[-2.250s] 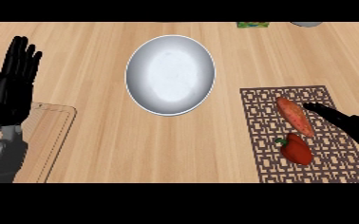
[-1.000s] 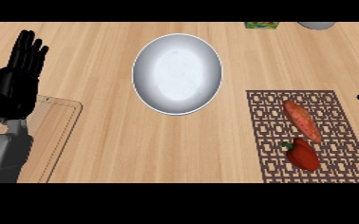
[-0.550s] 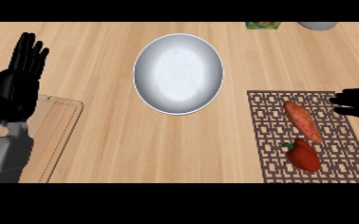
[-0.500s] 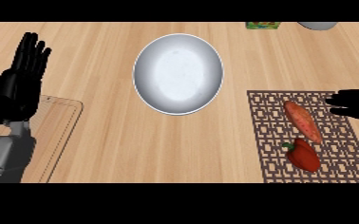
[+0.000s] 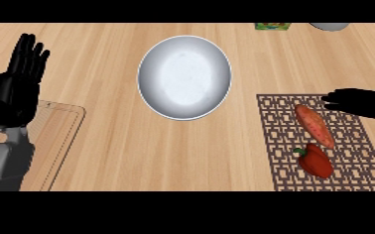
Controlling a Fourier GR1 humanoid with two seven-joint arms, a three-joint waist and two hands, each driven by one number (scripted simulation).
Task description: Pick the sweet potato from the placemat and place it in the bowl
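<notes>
So the sweet potato (image 5: pixel 315 126) is lying on the placemat (image 5: pixel 282 144), tilted so it runs from about 11 to 5 o'clock. My right hand (image 5: pixel 353 100) pokes in from the right edge at roughly 1 o'clock from it, fingertips near its upper end but not touching. Only dark fingers show, so I honestly can't tell how far open that hand is; it's got nothing in it as far as I can see. A red pepper (image 5: pixel 315 160) sits just beside the potato's lower end, around 6 o'clock from it. The bowl (image 5: pixel 184 77) is well off at 10 o'clock from the potato, on the wooden counter (image 5: pixel 110 39). My left hand (image 5: pixel 21 87) is resting at the left edge, fingers straight up, holding nothing, above a cutting board (image 5: pixel 55 139).
</notes>
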